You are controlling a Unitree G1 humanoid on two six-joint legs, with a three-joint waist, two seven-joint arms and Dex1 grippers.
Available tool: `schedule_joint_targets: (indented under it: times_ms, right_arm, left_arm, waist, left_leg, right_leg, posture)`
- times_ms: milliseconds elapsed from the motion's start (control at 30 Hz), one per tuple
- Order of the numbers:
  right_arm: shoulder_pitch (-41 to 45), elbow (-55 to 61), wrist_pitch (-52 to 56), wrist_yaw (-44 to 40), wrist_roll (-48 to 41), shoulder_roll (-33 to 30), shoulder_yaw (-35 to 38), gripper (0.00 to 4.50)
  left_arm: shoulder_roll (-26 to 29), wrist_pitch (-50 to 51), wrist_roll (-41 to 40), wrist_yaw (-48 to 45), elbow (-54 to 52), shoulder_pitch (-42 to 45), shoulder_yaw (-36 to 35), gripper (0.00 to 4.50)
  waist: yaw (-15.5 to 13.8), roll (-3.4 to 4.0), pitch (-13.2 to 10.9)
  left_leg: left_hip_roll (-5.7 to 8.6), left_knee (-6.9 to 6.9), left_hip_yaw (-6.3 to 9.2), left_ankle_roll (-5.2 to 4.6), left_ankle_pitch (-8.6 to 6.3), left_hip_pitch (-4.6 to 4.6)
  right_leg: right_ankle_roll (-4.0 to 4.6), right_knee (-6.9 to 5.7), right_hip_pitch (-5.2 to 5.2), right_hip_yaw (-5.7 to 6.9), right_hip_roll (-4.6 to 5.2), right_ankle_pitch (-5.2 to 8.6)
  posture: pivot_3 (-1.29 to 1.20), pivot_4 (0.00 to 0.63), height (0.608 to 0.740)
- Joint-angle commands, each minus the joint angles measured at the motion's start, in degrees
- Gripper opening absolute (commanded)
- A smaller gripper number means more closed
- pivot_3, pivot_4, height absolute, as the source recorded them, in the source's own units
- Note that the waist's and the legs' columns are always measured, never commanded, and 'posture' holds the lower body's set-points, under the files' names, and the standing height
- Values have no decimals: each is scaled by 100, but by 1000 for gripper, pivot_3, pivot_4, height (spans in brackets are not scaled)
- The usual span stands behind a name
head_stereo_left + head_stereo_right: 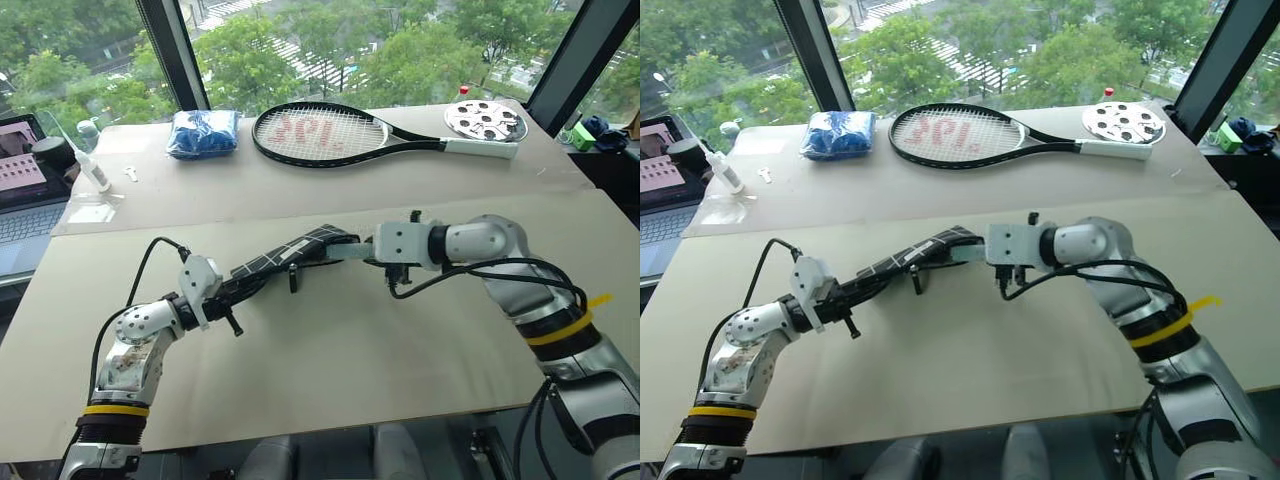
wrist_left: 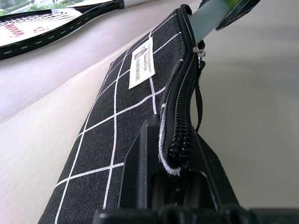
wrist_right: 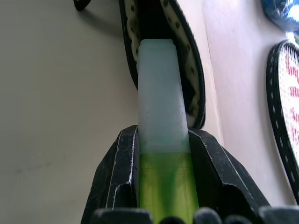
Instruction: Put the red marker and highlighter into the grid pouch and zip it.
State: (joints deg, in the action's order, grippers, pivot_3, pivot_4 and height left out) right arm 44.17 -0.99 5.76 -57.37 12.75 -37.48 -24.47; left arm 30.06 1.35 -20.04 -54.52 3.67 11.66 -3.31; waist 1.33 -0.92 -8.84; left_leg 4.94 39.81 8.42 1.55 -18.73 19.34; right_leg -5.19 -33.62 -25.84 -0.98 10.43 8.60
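Observation:
The grid pouch, black with white lines, is held off the table with its zipper open. My left gripper is shut on the pouch's near end, its fingers clamped on the fabric beside the zipper. My right gripper is shut on the highlighter, gripping the green part. The highlighter's pale end sits in the pouch's open mouth. The zipper pull strap hangs loose. The red marker is hidden.
A tennis racket lies across the far table beside a blue cloth bundle and a white perforated disc. A laptop and a small bottle stand at the far left. Windows rise behind the table.

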Motion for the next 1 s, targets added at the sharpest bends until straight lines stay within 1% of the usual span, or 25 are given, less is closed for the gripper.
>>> schedule_joint_targets:
  times_ms: [33,167,267,367,433,500,567,633,667,700,767,833,933,1000]
  right_arm:
    - [323,-117,-540,49,321,306,-276,1089]
    - [487,-387,-1224,63,650,660,-674,1089]
    - [615,-719,-1781,233,963,998,-984,1089]
    - [780,-1229,-2379,613,1344,1233,-1151,1089]
    - [884,-1584,-2749,854,1568,1271,-1188,1089]
    - [915,-1816,-2851,852,1432,1290,-1038,2094]
    - [966,-1960,-2889,957,1355,1281,-833,2599]
    - [1007,-2038,-2694,943,1214,1264,-598,3349]
    - [1010,-2049,-2529,880,1016,1229,-401,3626]
    - [999,-2039,-2427,824,878,1200,-268,3626]
    - [924,-1826,-1940,560,162,1007,342,3626]
    - [833,-1582,-1571,374,-334,848,759,3626]
    - [543,-1081,-1012,80,-912,570,1199,3626]
    - [-33,-280,98,-348,-1784,307,1616,3626]
  left_arm:
    - [6,-46,-35,-18,-99,101,-25,0]
    - [0,-48,-26,-36,-56,146,-7,0]
    - [-2,-50,-22,-49,-42,165,-1,0]
    - [-9,-48,-14,-44,-48,168,-1,0]
    - [-16,-43,-11,-30,-65,160,-7,0]
    - [-17,-40,-8,-20,-90,137,-14,0]
    - [-15,-34,-12,-9,-117,111,-27,0]
    - [-16,-32,-14,4,-137,85,-38,0]
    - [-20,-30,-17,13,-142,77,-43,0]
    - [-25,-29,-18,20,-155,64,-46,0]
    - [-50,8,-55,55,-163,70,-78,0]
    - [-84,69,-131,101,-163,83,-128,0]
    - [-108,144,-227,146,-156,107,-171,0]
    - [-121,197,-258,171,-152,139,-184,0]
  waist:
    - [7,0,0]
    - [22,0,0]
    - [48,0,0]
    - [88,0,0]
    - [109,0,0]
    - [117,0,0]
    - [129,1,0]
    - [133,1,0]
    - [133,1,0]
    - [129,1,0]
    - [112,1,0]
    - [106,1,0]
    - [109,1,0]
    - [103,1,0]
  left_leg:
    - [0,0,0,0,0,0]
    - [0,0,0,0,0,1]
    - [1,0,0,1,0,0]
    - [1,-1,1,2,1,0]
    - [1,-1,1,3,1,0]
    - [1,-4,1,3,2,0]
    - [0,-4,1,3,2,1]
    - [0,-5,0,4,2,2]
    - [0,-5,0,3,2,2]
    - [0,-5,1,4,2,3]
    - [1,-4,1,3,2,4]
    - [1,-4,1,3,2,7]
    - [0,-7,2,3,1,7]
    - [0,-9,2,2,1,7]
  right_leg:
    - [0,0,0,0,0,0]
    - [0,-1,-3,0,0,0]
    - [0,-2,-4,0,0,0]
    - [0,-4,-7,0,0,0]
    - [1,-5,-10,0,0,-1]
    - [1,-8,-15,0,0,-1]
    - [2,-8,-16,0,0,-1]
    - [2,-9,-21,0,0,-1]
    - [2,-9,-21,0,0,-2]
    - [2,-8,-21,0,0,-2]
    - [3,-7,-20,0,0,-2]
    - [3,-5,-20,0,1,-2]
    - [3,-5,-21,0,0,-2]
    - [3,-4,-21,0,0,-2]
  posture:
    - [0,150,740]
    - [0,150,740]
    - [0,150,740]
    - [0,150,740]
    - [0,150,740]
    - [0,150,740]
    - [0,150,740]
    - [0,150,740]
    - [0,150,740]
    - [0,150,740]
    - [0,150,740]
    - [0,150,740]
    - [0,150,740]
    - [0,150,740]
